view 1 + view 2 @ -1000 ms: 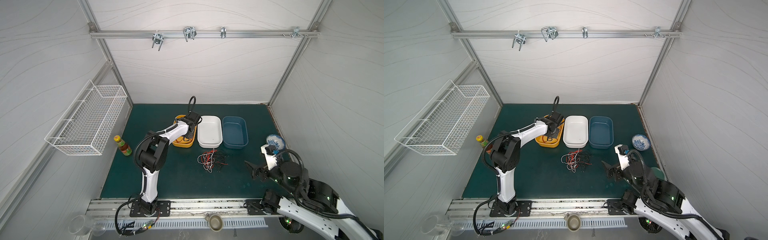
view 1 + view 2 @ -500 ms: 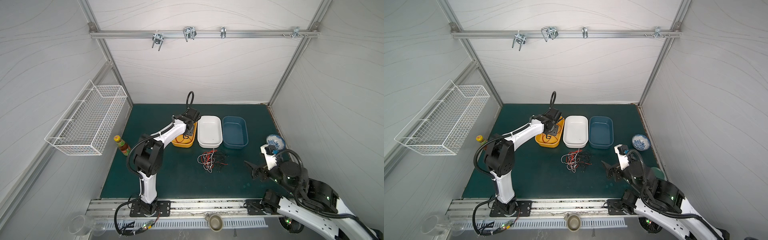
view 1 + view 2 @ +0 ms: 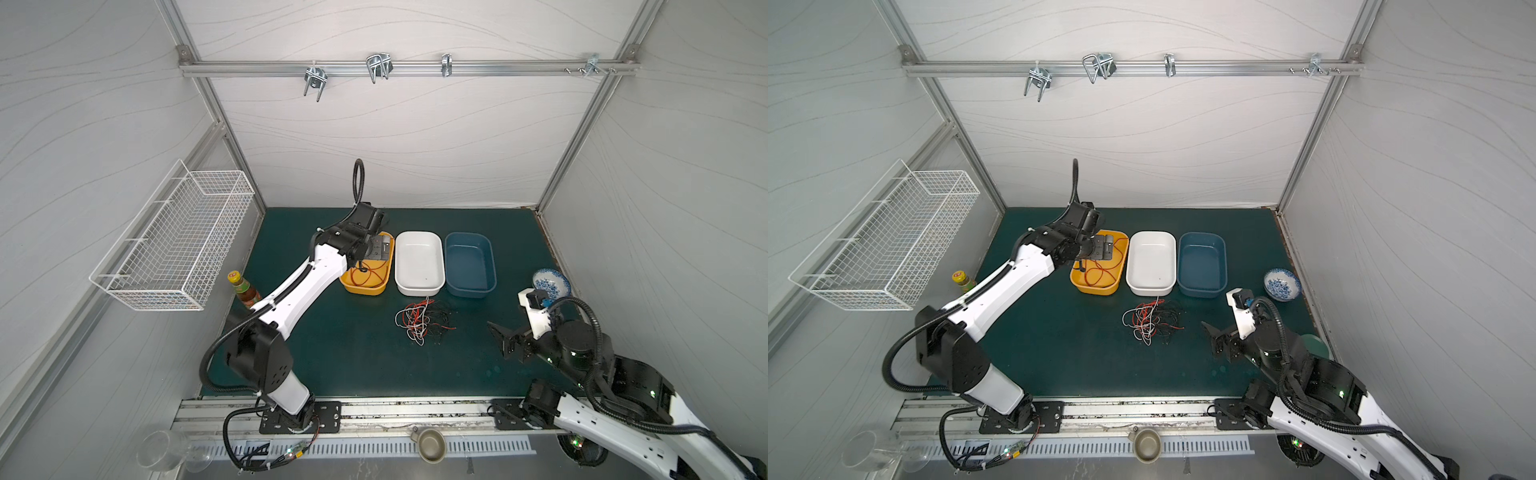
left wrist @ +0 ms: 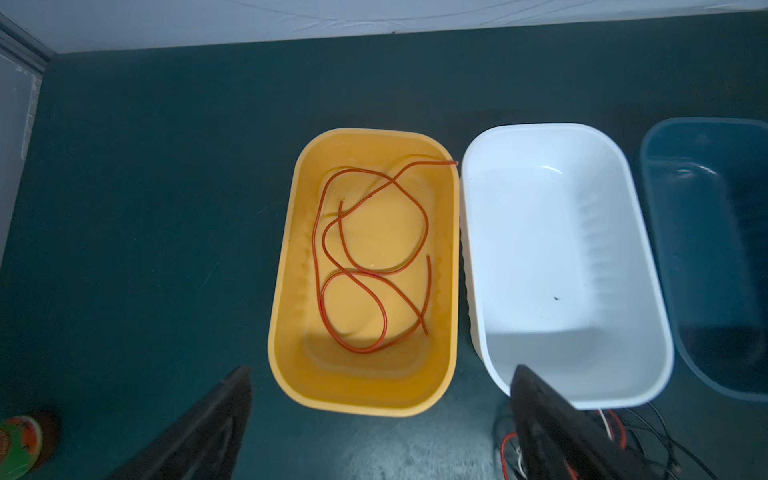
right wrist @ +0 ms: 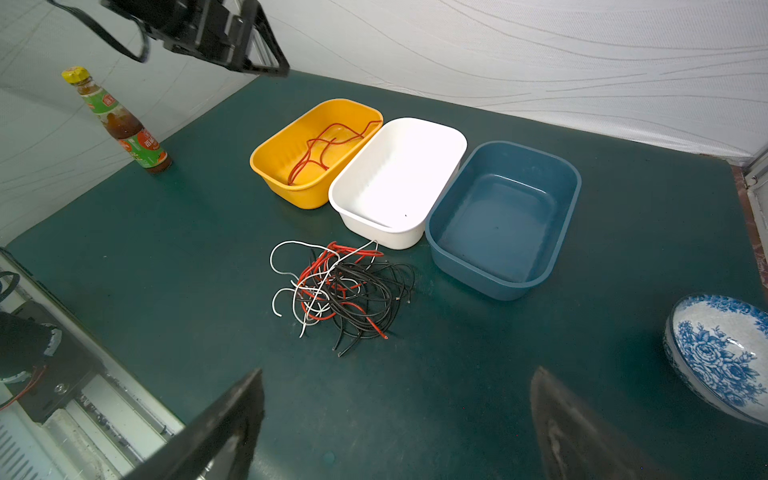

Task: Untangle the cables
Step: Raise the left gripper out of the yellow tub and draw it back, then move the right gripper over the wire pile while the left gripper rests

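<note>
1. The left gripper [image 3: 380,249] hangs over the far end of the yellow tub [image 3: 365,291], left of centre in both top views.
2. In the left wrist view the left gripper [image 4: 382,370] has its jaws spread wide, with nothing between them.
3. Two red cables lie in loose loops inside the yellow tub [image 4: 276,291]. One end rests at the rim beside the white tub [image 4: 467,249].
4. The other cables [image 3: 424,322], red, black and white, form one tangle on the mat [image 3: 332,353]. The tangle sits at frame centre, just below the white tub [image 3: 417,289].
5. The yellow, white and blue tub [image 3: 469,291] stand in a row, left to right, sides close together.
6. The right gripper [image 3: 505,338] is at lower right, low over the mat and well apart from the tangle.
7. In the right wrist view the right gripper [image 5: 399,374] is fully open and holds nothing. The cables [image 5: 345,291] lie ahead of it.
8. A bottle [image 3: 243,289] stands at the mat's left edge and a bowl [image 3: 550,282] at its right edge.
</note>
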Robot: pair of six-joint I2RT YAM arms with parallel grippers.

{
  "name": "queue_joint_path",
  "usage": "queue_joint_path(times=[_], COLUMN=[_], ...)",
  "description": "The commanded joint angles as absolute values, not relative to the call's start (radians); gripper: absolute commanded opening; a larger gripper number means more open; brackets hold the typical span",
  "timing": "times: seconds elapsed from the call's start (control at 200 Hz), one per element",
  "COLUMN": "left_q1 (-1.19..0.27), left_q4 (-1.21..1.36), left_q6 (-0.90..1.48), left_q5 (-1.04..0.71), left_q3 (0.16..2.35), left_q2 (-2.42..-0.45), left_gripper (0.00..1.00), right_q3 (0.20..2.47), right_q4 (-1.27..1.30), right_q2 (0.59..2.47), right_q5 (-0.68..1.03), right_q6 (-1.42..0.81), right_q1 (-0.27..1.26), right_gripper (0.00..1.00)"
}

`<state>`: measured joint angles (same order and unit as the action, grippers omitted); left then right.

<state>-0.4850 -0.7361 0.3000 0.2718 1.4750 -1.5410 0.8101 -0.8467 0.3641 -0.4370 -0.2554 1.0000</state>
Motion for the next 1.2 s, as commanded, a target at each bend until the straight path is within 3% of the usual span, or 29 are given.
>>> queue_joint_path(times=[0.0, 0.33, 0.6, 1.0, 1.195], left_q1=[-0.478, -0.479, -0.480, -0.480, -0.480], left_q4=[-0.728, -0.793, -0.780, -0.755, -0.748], left_q6=[0.352, 0.437, 0.514, 0.500, 0.500], left_q5=[0.206, 0.162, 0.171, 0.183, 0.175], left_q3=[1.420, 1.106, 0.785, 0.772, 0.766], left_q2=[-1.432, -1.011, -0.652, -0.623, -0.614], left_gripper=[1.00, 1.00, 1.00, 1.00, 1.00], right_q3=[0.808, 0.814, 0.908, 0.865, 0.856], right_q4=[-0.842, -0.832, -0.882, -0.585, -0.473], right_q2=[0.379, 0.430, 0.748, 1.127, 1.267], right_q5=[-0.441, -0.426, -0.439, -0.331, -0.289], right_q6=[-0.260, -0.254, -0.358, -0.583, -0.649], right_q1=[1.005, 0.994, 1.027, 1.140, 1.140], right_gripper=[0.99, 0.99, 0.99, 0.99, 0.90])
